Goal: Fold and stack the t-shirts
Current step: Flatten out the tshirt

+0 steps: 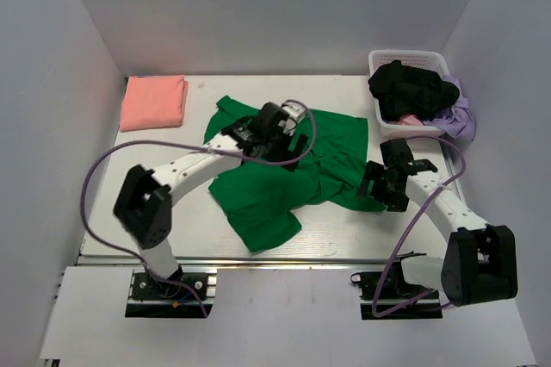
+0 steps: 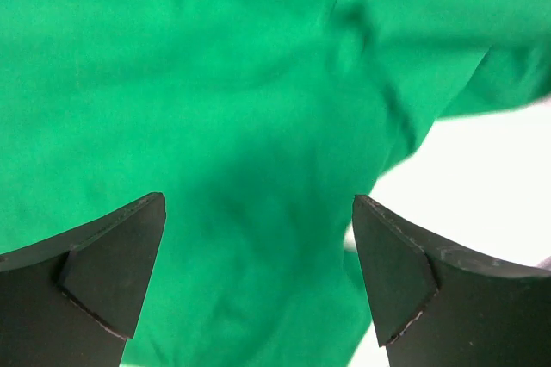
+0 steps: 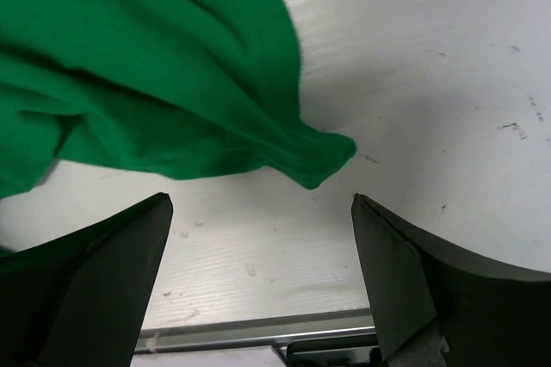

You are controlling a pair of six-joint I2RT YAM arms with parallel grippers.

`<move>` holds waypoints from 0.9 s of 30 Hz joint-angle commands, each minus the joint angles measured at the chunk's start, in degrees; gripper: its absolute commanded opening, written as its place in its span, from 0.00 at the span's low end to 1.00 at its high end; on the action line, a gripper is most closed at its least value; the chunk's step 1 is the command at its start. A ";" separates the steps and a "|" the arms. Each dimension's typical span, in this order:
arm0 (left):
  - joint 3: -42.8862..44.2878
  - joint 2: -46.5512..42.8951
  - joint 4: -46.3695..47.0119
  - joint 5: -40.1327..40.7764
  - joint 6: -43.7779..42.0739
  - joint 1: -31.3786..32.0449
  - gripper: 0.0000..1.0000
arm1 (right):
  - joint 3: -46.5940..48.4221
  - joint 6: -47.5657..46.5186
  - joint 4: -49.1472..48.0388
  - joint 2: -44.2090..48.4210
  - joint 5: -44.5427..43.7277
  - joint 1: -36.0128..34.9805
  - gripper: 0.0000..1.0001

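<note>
A bright green t-shirt (image 1: 267,186) lies crumpled and spread across the middle of the table. It fills the left wrist view (image 2: 215,100). My left gripper (image 1: 277,139) hovers over the shirt's upper middle, open, with only cloth below its fingers (image 2: 258,238). My right gripper (image 1: 376,184) sits at the shirt's right edge, open and empty; a pointed corner of the green cloth (image 3: 323,156) lies on the table just beyond its fingertips (image 3: 258,238). A folded salmon-pink t-shirt (image 1: 153,102) rests at the back left corner.
A white basket (image 1: 411,61) at the back right holds dark clothing (image 1: 411,91), and a lilac garment (image 1: 461,117) hangs over its side. White walls enclose the table on three sides. The table's near edge (image 3: 258,328) shows in the right wrist view.
</note>
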State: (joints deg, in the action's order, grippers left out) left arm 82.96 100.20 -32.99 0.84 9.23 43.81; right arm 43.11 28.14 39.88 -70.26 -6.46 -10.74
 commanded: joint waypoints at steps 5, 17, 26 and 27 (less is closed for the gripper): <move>-22.46 -15.99 -7.60 -5.84 13.69 1.45 0.99 | -3.38 1.48 -1.82 2.93 -5.75 2.65 0.90; -34.92 -24.71 -7.96 -10.12 22.50 4.28 0.99 | -4.44 -2.47 -10.25 4.87 5.11 5.65 0.87; -13.18 -18.21 -6.30 26.91 18.29 -0.82 0.99 | 5.48 -7.13 -29.06 -1.00 16.66 3.72 0.90; -11.87 -15.68 -5.42 27.54 16.97 -3.70 0.99 | 6.53 -7.66 -30.46 -2.93 15.87 3.45 0.90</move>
State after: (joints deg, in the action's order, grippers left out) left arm 68.10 80.86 -40.64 15.33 29.06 44.40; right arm 44.91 23.11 19.64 -69.71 6.87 -6.33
